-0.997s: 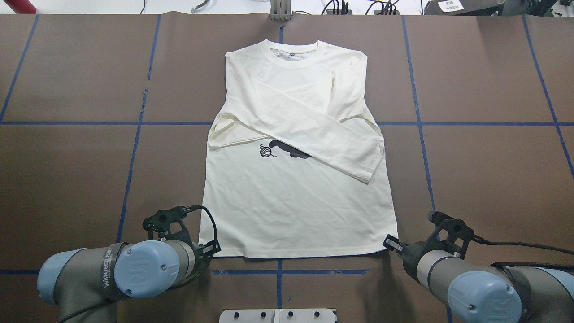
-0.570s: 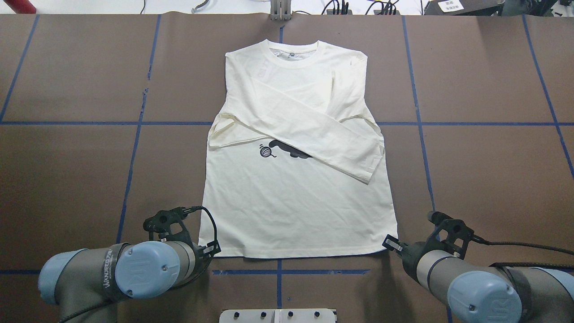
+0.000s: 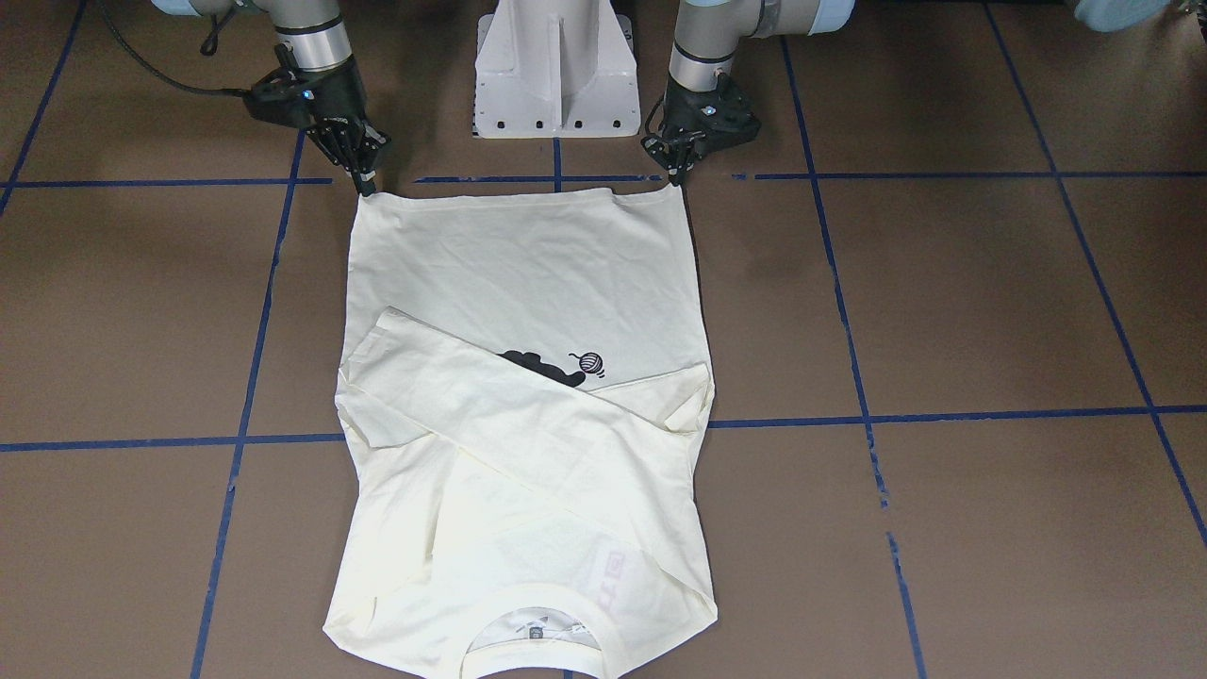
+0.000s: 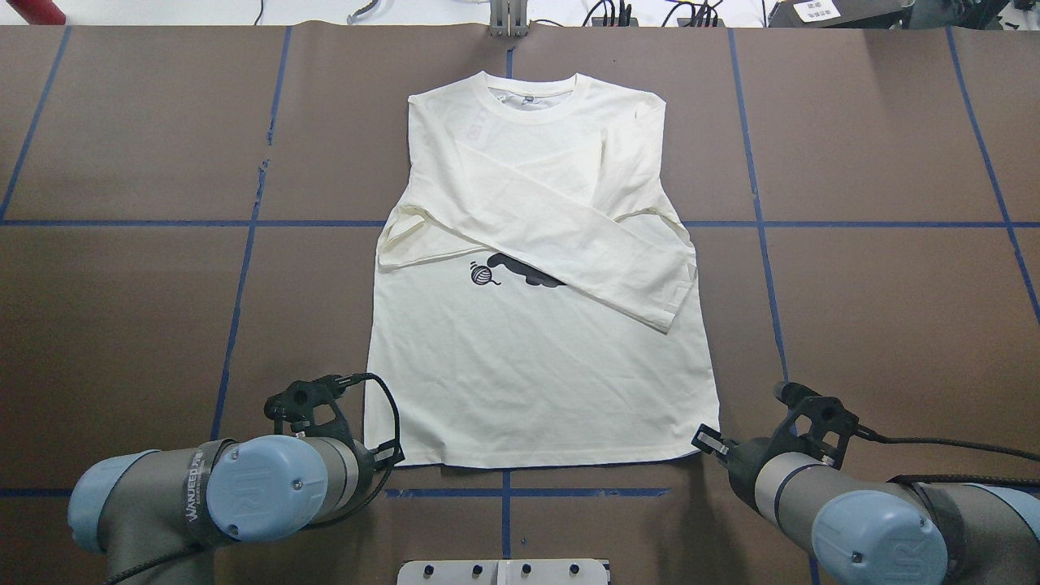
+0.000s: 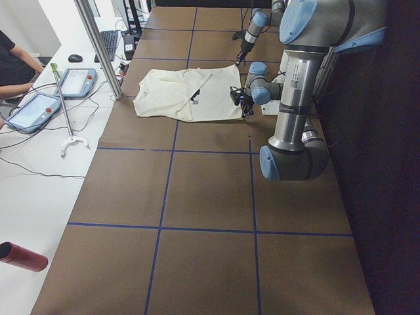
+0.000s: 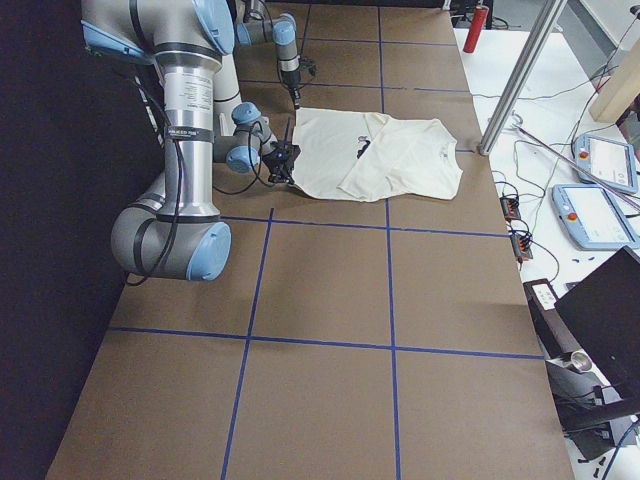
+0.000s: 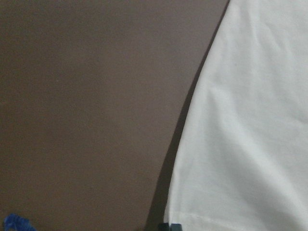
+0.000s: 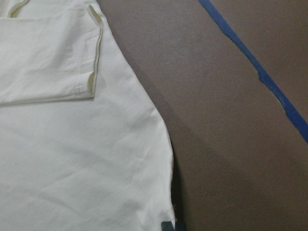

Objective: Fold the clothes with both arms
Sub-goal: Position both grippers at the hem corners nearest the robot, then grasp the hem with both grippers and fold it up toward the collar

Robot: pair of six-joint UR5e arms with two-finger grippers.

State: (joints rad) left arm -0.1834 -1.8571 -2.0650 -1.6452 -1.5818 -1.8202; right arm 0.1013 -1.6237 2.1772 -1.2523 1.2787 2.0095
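Brown taped table (image 4: 122,325): your cream cat-print shirt (image 4: 536,382) lies centred, sleeves folded in. Left gripper (image 3: 675,175) and right gripper (image 3: 366,181) each pinch a hem corner; the hem-to-collar fold is left for you.

1. Black band (image 4: 195,487) around the silver-grey left arm (image 4: 138,497): white lettering, roughly "WANJEED", then marks too small to read.
2. Light blue joint cap (image 4: 258,487) of that arm, and the matching cap (image 4: 881,546) of the silver-grey right arm (image 4: 784,481): embossed "UR" logo.
3. Cream-white long-sleeved shirt (image 4: 536,382): neck label (image 4: 528,99) and faint pink sleeve mark (image 3: 613,566), both illegible.
4. White label (image 4: 816,10) on a dark box (image 4: 869,12): print too small to read.
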